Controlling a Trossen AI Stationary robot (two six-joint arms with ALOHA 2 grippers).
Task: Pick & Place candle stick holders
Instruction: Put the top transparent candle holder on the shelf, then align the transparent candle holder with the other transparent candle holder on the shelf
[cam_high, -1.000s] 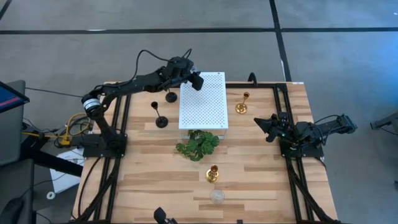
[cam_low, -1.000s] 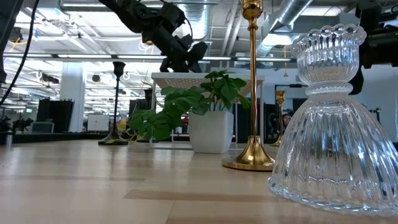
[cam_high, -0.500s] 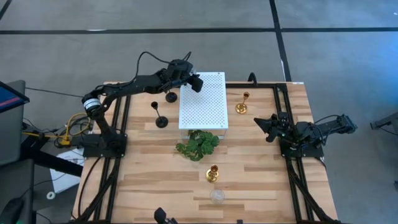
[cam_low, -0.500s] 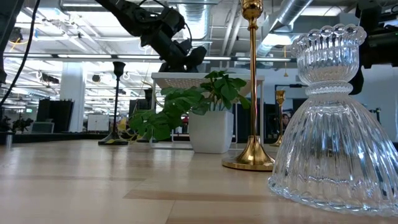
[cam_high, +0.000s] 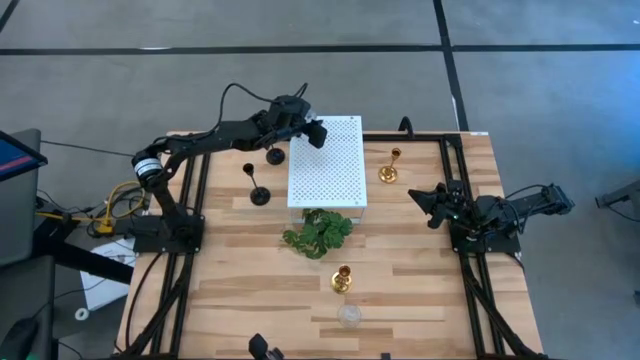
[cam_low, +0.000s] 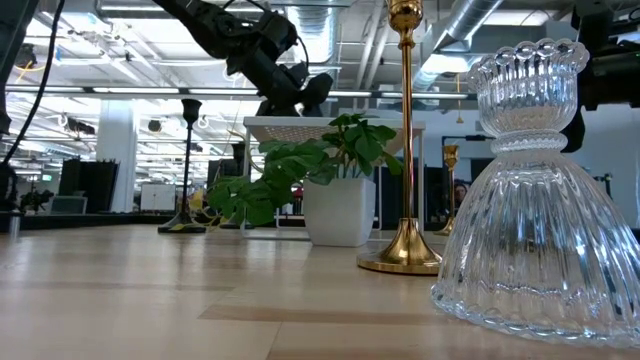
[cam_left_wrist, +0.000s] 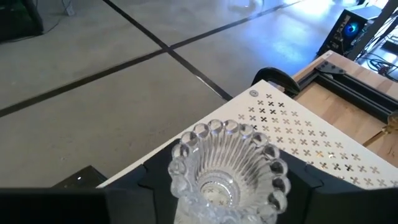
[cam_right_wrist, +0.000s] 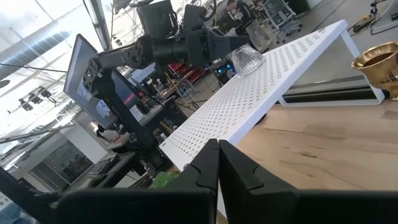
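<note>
A clear glass candle stick holder (cam_left_wrist: 227, 168) stands on the far left corner of a white perforated shelf (cam_high: 330, 165). My left gripper (cam_high: 316, 132) is open around it, one finger on either side, with no gap showing beside the holder's rim on either side. Its lower part is hidden. Two black holders (cam_high: 274, 155) (cam_high: 259, 193) stand on their round bases left of the shelf. One gold holder (cam_high: 389, 170) stands right of it and another (cam_high: 342, 280) near the front. A second glass holder (cam_high: 349, 316) stands near the front edge. My right gripper (cam_high: 420, 198) rests shut at the right.
A green leafy plant in a white pot (cam_high: 318, 232) stands at the shelf's near edge. Black rails (cam_high: 455, 170) run along both sides of the wooden table (cam_high: 420, 290). Bare wood lies between the plant and the front holders.
</note>
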